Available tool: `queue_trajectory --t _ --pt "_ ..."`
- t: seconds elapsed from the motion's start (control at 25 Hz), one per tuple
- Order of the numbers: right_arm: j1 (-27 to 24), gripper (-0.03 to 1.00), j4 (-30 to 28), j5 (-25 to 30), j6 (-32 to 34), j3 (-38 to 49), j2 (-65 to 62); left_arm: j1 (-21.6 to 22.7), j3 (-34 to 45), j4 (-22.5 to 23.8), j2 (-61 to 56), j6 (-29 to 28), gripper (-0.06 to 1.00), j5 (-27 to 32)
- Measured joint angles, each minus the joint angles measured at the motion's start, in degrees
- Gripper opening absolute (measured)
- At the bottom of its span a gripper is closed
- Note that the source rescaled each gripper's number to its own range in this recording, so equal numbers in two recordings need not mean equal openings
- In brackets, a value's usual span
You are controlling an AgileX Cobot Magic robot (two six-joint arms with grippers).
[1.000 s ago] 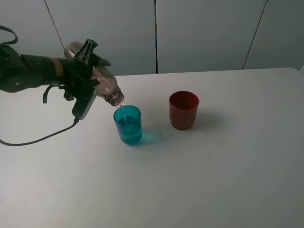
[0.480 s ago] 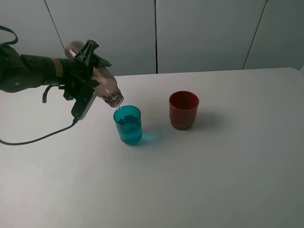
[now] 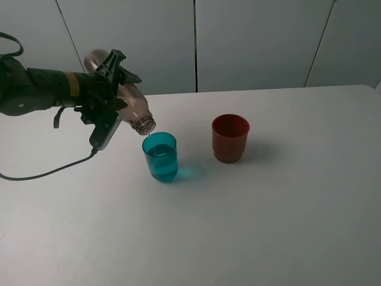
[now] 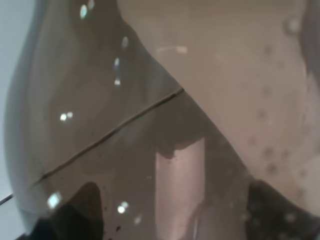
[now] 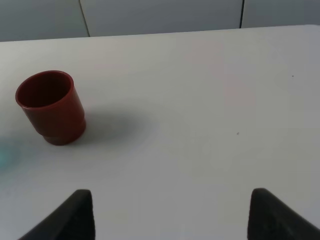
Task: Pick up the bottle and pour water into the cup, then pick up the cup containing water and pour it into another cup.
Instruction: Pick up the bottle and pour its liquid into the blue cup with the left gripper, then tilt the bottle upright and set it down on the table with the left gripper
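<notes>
**Bottle tipped over teal cup, left hand clamped on it**

High cam: left hand [image 3: 110, 98] pinches the bottle [image 3: 132, 106] around its body. The bottle is held off the counter [image 3: 274, 214], tilted with its neck down and its open mouth just above the rim of the teal cup [image 3: 160, 157]. The teal cup stands upright with water in it. A thin stream from mouth to cup looks likely, but it's too fine to be sure. The red cup [image 3: 230, 138] stands upright near the teal one, on its right, not touching. There is a tan band [image 3: 71, 84] on the left arm; any print is too small to read.

Left wrist cam: only the bottle wall [image 4: 165, 100], brownish and spotted with droplets, fills the frame. Dark fingers [image 4: 77, 210] sit at the edge. Neither cup shows here.

Right wrist cam: right hand [image 5: 172, 217] is spread, nothing between the fingers, over bare counter [image 5: 210, 100]. The red cup [image 5: 50, 107] is well apart from it. This view looks into the red cup, whose inner wall is dark.
</notes>
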Motion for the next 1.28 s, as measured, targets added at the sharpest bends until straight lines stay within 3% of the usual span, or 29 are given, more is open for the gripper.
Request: queue_trajectory --t 0.28,0.44,0.6,0.8,0.96,1.12,1.28 --pt "0.0 0.0 0.0 0.0 0.0 0.0 0.0 0.0 0.0 0.4 0.0 -3.2 0.04 -0.2" --pt "0.0 0.0 0.0 0.0 0.0 0.0 0.0 0.0 0.0 1.5 0.0 -9.7 0.04 -1.0" --pt "0.0 0.0 0.0 0.0 0.0 0.0 0.0 0.0 0.0 2.1 0.0 -23.7 0.04 -4.1" --pt "0.0 0.0 0.0 0.0 0.0 0.0 0.0 0.2 0.0 2.2 0.0 -49.0 0.04 -9.7" --pt "0.0 0.0 0.0 0.0 0.0 0.0 0.0 3.7 0.8 2.1 0.0 -66.1 0.04 -17.4" --pt "0.0 0.0 0.0 0.0 0.4 0.0 0.0 9.6 3.8 2.0 0.4 -75.2 0.04 -22.4" --pt "0.0 0.0 0.0 0.0 0.0 0.0 0.0 15.3 5.7 2.0 4.8 -81.5 0.04 -31.5"
